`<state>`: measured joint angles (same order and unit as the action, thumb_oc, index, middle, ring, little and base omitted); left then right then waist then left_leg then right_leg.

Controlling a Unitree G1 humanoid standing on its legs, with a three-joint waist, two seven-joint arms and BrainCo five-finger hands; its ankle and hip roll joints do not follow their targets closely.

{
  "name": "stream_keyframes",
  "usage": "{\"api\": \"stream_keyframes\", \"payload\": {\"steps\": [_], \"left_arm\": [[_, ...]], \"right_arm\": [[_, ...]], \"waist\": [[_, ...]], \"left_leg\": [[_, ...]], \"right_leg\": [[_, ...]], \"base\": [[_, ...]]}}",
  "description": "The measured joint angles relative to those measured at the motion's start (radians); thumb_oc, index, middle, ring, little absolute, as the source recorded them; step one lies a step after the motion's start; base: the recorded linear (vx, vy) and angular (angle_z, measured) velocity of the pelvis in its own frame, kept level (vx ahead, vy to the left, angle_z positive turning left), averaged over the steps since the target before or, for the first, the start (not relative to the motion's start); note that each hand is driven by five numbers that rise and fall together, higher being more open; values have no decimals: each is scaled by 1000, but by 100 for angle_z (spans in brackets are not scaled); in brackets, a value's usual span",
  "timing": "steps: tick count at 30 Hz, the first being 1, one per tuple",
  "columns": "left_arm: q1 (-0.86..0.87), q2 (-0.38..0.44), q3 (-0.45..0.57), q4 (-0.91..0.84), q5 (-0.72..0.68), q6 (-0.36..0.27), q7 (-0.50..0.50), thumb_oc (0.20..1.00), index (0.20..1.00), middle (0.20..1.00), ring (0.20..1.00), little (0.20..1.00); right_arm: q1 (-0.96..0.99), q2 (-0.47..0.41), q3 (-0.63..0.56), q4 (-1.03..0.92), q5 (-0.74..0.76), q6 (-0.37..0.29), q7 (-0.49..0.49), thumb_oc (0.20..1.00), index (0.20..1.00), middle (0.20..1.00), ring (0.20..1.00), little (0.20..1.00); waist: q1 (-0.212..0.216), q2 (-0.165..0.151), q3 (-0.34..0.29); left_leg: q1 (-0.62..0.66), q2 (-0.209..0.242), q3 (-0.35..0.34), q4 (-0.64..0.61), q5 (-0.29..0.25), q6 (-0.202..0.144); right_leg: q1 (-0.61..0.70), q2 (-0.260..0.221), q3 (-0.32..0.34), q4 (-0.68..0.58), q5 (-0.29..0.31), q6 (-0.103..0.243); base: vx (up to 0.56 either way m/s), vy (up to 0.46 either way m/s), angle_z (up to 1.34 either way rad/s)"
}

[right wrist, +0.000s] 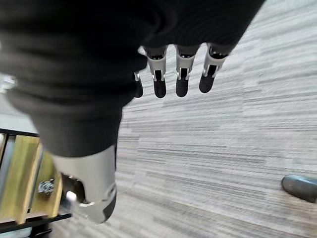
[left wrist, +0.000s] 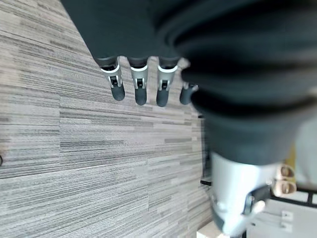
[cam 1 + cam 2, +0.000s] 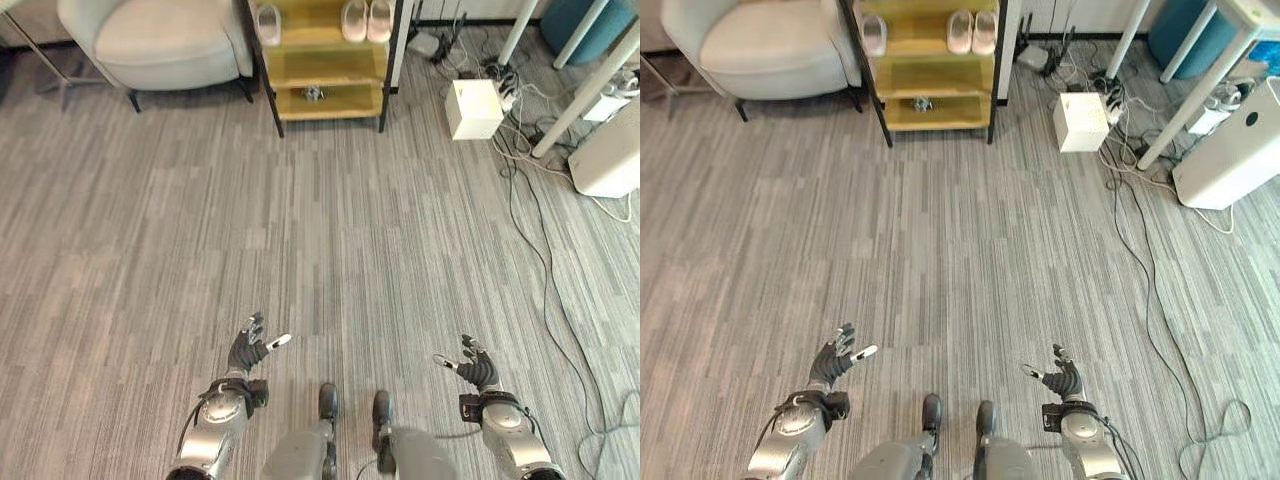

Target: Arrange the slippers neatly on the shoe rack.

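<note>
1. While both hands hung low over the floor, the shoe rack stood well apart from them, straight ahead at the far edge of the head views.
2. Slippers: a pale pair sat side by side on an upper shelf toward the rack's right side; a single slipper lay on the same shelf near the left post. Their long axes ran front-to-back, roughly in line with the robot's forward direction.
3. A small dark item sat on the lower shelf; could not tell what it was.
4. Left hand: fingers straight and spread, released, holding nothing.
5. Right hand: fingers likewise extended and empty.
6. Key relation: the rack lay ahead and between the two arms, slightly nearer the left arm's line. My read was that the left hand suited the single slipper and the right suited the pair.
7. Judgement: nothing was within reach; closing the gap to the rack looked necessary before any grasp.
8. An armchair stood just beside the rack's left; a white box and loose cables lay to the right.
</note>
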<state>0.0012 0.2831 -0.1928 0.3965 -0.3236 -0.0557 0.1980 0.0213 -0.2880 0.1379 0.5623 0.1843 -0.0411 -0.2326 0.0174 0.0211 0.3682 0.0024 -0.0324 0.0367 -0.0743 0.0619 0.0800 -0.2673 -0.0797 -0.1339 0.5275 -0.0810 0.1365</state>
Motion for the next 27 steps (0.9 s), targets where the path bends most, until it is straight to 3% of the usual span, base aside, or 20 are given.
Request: {"api": "stream_keyframes", "payload": {"steps": [2,4,5,6,7,8,9,10,11,12,13,14,17,20,21,23,24,25,26,27], "left_arm": [[3,4,2,3,0,0,9,1000,1000,1000,1000,1000],[-2,6,7,3,-1,-2,15,1000,1000,1000,1000,1000],[-5,7,14,4,-1,-2,19,1000,1000,1000,1000,1000],[-16,4,30,27,-1,-3,19,1000,1000,1000,1000,1000],[-2,5,32,29,-1,-3,19,1000,1000,1000,1000,1000],[25,-17,35,28,-1,-5,19,1000,1000,1000,1000,1000],[38,-32,35,23,-2,-7,21,1000,1000,1000,1000,1000],[66,-44,8,-11,-10,-11,19,1000,1000,1000,1000,1000],[81,-48,9,-34,-11,-16,20,1000,1000,1000,1000,1000],[71,-51,10,-45,-16,-21,22,1000,1000,1000,1000,1000],[21,-49,10,-79,-30,-33,30,1000,1000,1000,1000,1000],[-7,-43,14,-66,-33,-34,36,1000,1000,1000,1000,1000],[-7,-28,29,-71,-45,-36,43,1000,1000,1000,1000,1000],[6,-16,41,-61,-46,-37,47,1000,1000,1000,1000,1000],[4,-14,44,-57,-45,-36,52,1000,1000,1000,1000,1000],[12,-16,44,-48,-45,-33,56,1000,1000,1000,1000,1000],[50,-31,37,-49,-44,-33,55,1000,1000,1000,1000,1000],[55,-28,35,-47,-43,-33,55,1000,1000,1000,1000,1000],[45,-26,35,-51,-40,-28,47,1000,1000,1000,1000,1000],[29,-25,36,-53,-40,-28,43,1000,1000,1000,1000,1000]], "right_arm": [[15,13,-3,-14,-7,0,-5,1000,1000,1000,1000,1000],[10,19,-2,-22,-7,1,-5,1000,1000,1000,1000,1000],[7,20,-1,-25,-7,0,-6,1000,1000,1000,1000,1000],[-1,20,-1,-27,-7,1,-7,1000,1000,1000,1000,1000],[11,21,-1,-26,-7,1,-7,1000,1000,1000,1000,1000],[25,21,0,-19,-7,-1,-7,1000,1000,1000,1000,1000],[64,17,-2,-28,-7,1,-7,1000,1000,1000,1000,1000],[79,8,-1,-46,-7,-1,-7,1000,1000,1000,1000,1000],[46,2,-1,-88,-7,-14,-7,1000,1000,1000,1000,1000],[13,-14,1,-116,-7,-39,-10,1000,1000,1000,1000,1000],[-14,-23,-13,-103,-7,-40,-22,1000,1000,1000,1000,1000],[-26,-12,-12,-86,-6,-38,-28,1000,1000,1000,1000,1000],[-29,15,-1,-74,-5,-41,-38,1000,1000,1000,1000,1000],[-67,12,9,-40,-5,-44,-45,1000,1000,1000,1000,1000],[-68,13,10,-37,-5,-41,-48,1000,1000,1000,1000,1000],[-43,14,11,-39,-5,-38,-48,1000,1000,1000,1000,1000],[-2,4,11,-63,-6,-39,-48,1000,1000,1000,1000,1000],[27,23,11,-59,-6,-36,-46,1000,1000,1000,1000,1000],[43,29,8,-60,-6,-37,-38,1000,1000,1000,1000,1000],[40,28,7,-60,-6,-38,-37,1000,1000,1000,1000,1000]], "waist": [[0,-8,1],[-6,-16,3],[-8,-19,1],[-23,-43,-3],[-34,-60,-7],[-40,-62,-16],[-48,-50,-41],[-43,-29,-60],[-28,-57,-73],[-16,-55,-75],[6,-76,-55],[20,-99,-33],[19,-114,-25],[42,-55,-33],[50,-48,-36],[56,-66,-37],[54,-40,-63],[41,-66,-78],[28,-85,-97],[22,-84,-100]], "left_leg": [[29,-10,3,-5,-17,-8],[37,-10,-2,-3,-34,-20],[37,-7,-1,-4,-40,-24],[70,-6,-6,-3,-72,-38],[114,-2,-20,-3,-105,-57],[144,16,-46,-3,-143,-80],[172,60,-73,-2,-171,-101],[147,127,-81,91,-176,-111],[11,159,-85,398,-161,-127],[-122,141,-157,672,-107,-167],[-337,76,-210,1041,-76,-164],[-409,48,-186,1072,-105,-146],[-426,12,-79,560,-151,-110],[-433,9,-77,101,-73,-110],[-445,5,-69,45,-52,-102],[-434,-25,-20,79,-9,-44],[-344,-38,-21,100,35,50],[-297,-41,-37,98,156,137],[-212,-63,-54,21,155,133],[-194,-72,-56,10,159,128]], "right_leg": [[-32,-82,-7,-16,-20,14],[-35,-126,-32,-181,-12,15],[-30,-133,-64,-319,16,20],[-29,-133,-88,-569,145,24],[-14,-132,-85,-605,189,7],[-10,-124,-61,-503,185,2],[-15,-84,-35,-405,199,-28],[14,-10,-62,-391,176,-105],[55,41,-65,-406,157,-193],[79,76,-51,-420,100,-255],[98,89,-55,-424,81,-265],[147,90,-64,-444,82,-263],[290,101,-59,-512,31,-213],[392,169,-51,-592,15,-194],[417,186,-39,-607,1,-191],[473,180,-25,-607,-35,-143],[534,208,-5,-568,-62,-100],[525,190,-4,-441,-99,-70],[460,110,-1,-331,-219,-81],[437,70,2,-332,-235,-62]], "base": [[286,-92,-7],[322,-161,-4],[274,-160,2],[430,-310,22],[429,-350,50],[479,-476,69],[260,-334,79],[273,-410,39],[291,-440,0],[309,-390,-22],[402,-254,-1],[318,-34,11],[321,68,12],[297,71,-57],[330,112,-56],[348,173,-60],[428,283,-44],[457,333,-30],[309,253,9],[180,168,16]]}}
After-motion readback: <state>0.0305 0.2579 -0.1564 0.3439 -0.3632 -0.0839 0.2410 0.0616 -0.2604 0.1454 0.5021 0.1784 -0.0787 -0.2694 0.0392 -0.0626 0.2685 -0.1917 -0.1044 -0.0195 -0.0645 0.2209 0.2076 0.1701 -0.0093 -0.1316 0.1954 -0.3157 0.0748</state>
